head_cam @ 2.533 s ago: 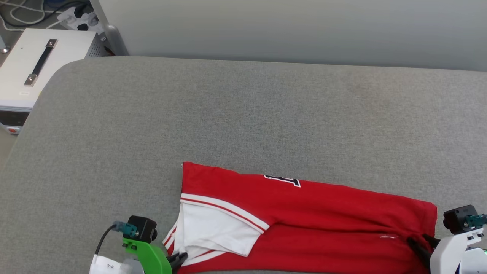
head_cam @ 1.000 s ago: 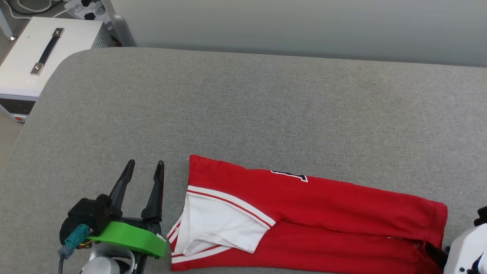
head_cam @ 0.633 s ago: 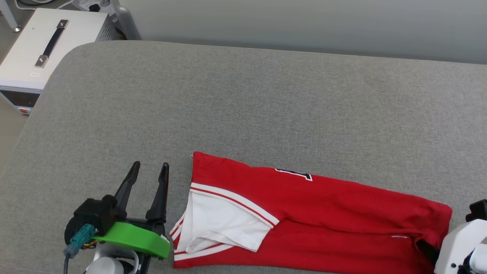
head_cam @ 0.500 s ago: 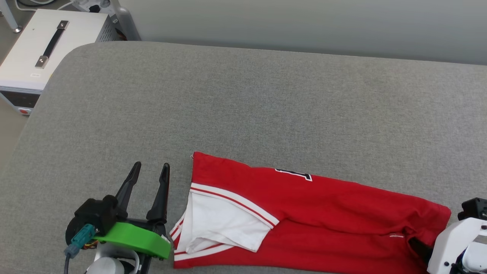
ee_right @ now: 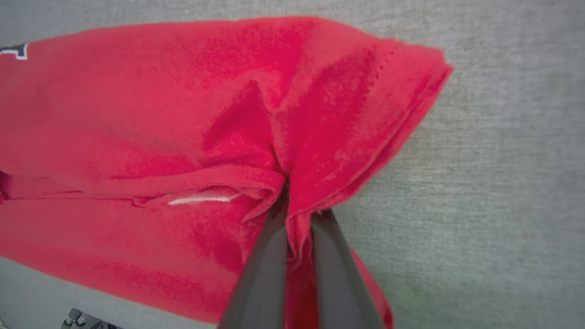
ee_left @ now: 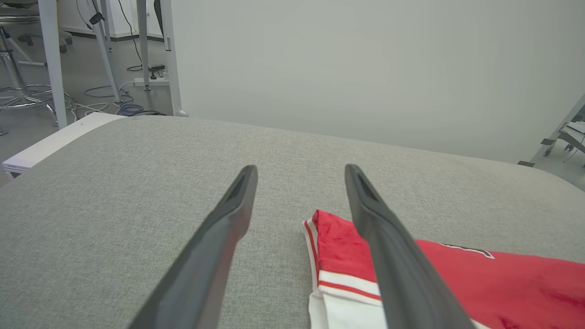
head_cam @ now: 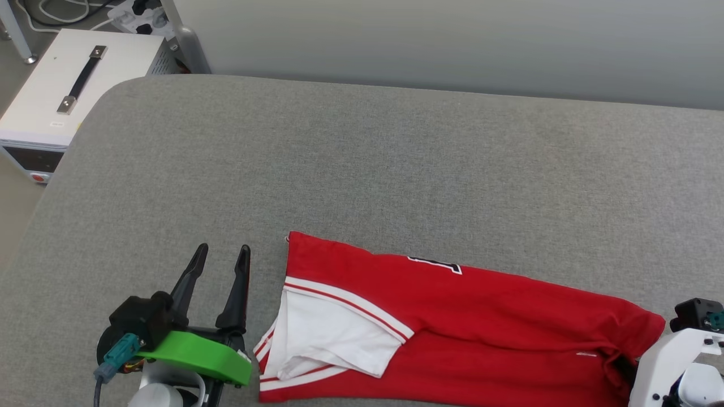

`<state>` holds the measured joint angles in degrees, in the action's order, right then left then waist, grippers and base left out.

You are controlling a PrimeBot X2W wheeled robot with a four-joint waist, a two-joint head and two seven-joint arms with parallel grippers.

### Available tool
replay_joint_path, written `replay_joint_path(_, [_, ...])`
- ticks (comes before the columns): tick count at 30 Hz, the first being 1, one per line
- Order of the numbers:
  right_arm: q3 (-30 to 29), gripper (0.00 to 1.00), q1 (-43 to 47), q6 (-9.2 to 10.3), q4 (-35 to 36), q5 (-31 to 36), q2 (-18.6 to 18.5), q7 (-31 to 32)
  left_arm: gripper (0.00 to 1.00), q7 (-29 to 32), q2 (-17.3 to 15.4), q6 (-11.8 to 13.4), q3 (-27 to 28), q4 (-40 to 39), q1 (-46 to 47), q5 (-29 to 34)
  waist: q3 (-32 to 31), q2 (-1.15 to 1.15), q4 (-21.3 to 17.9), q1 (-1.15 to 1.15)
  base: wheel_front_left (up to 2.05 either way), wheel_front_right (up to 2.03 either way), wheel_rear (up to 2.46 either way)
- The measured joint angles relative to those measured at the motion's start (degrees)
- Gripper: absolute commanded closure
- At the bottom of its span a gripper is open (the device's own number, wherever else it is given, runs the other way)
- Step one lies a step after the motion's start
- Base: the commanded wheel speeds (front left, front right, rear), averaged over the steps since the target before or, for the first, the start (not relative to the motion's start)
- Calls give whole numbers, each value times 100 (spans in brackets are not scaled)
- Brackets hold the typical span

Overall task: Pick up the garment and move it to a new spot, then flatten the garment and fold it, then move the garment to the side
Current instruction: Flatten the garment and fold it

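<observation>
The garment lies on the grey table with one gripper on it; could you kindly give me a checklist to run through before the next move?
1. Grip of the right gripper on the hem end of the garment: ok, shut on cloth.
2. Jaws of the left gripper open: ok.
3. Cloth in the left gripper: not ok; it stands beside the sleeve end, apart from it.
4. Flatness of the garment: not ok; cloth bunches at the right gripper, and the white sleeve is rumpled.
5. All layers caught in the right grip: cannot tell.
6. Bare table beyond the garment: ok.
</observation>
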<state>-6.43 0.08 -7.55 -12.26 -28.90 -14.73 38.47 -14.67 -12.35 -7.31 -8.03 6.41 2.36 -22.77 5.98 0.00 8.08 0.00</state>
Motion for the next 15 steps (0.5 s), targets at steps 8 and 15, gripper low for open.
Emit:
replay_joint_path(8, [-436,100,1,-5,-140,157,-355,-76,0,0,-4,0,5,9,-6,-47,-140,0,-75,0,0,0,0])
replay_joint_path(15, [-717,100,-4,-4,-199,368,-758,-98,0,0,-4,0,-25,9,-10,-47,-222,0,-106,0,0,0,0])
